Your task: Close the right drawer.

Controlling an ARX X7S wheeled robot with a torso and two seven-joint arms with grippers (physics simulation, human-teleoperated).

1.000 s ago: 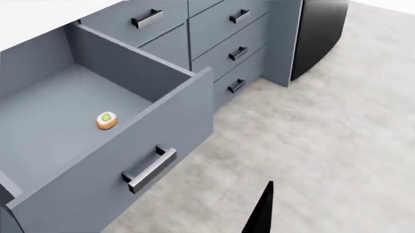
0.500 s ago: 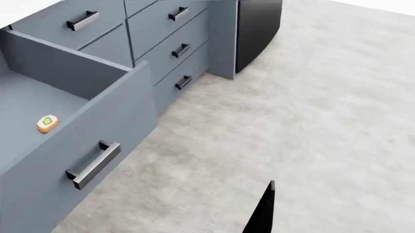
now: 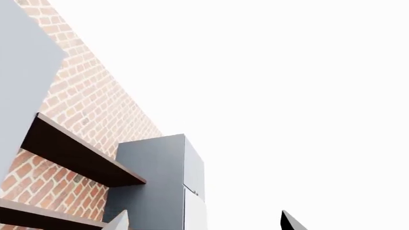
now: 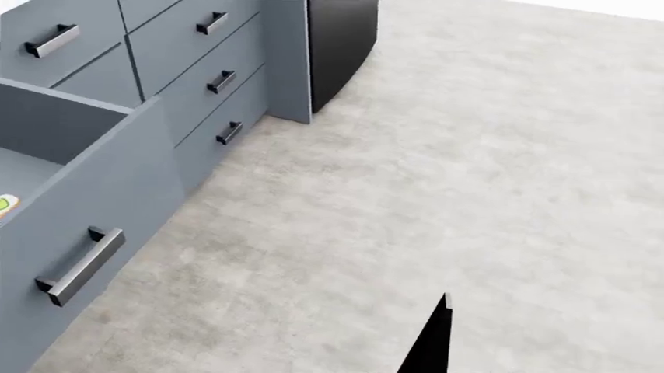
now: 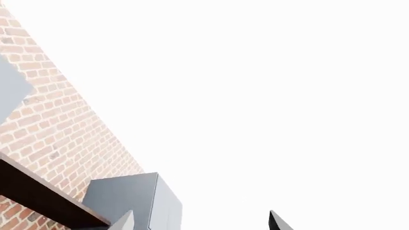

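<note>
Showing right drawer [image 4: 89,194] open only in head view; wrist views show brick wall [image 5: 57,124]; hands' state unclear.

Head downward; wrists upward, brick wall [image 3: 96,105] shared

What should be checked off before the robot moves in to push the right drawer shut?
1. The right drawer is open, needing the push: ok.
2. Its bar handle is in the head view: ok, near the frame's edge.
3. A gripper at the drawer front: not ok; both wrist views face a brick wall and shelves, away from it.
4. Floor beside the drawer free of obstacles: ok where visible.
5. Drawer contents below the rim: cannot tell; only a sliver of a small item shows.
6. Gripper states: cannot tell.
</note>
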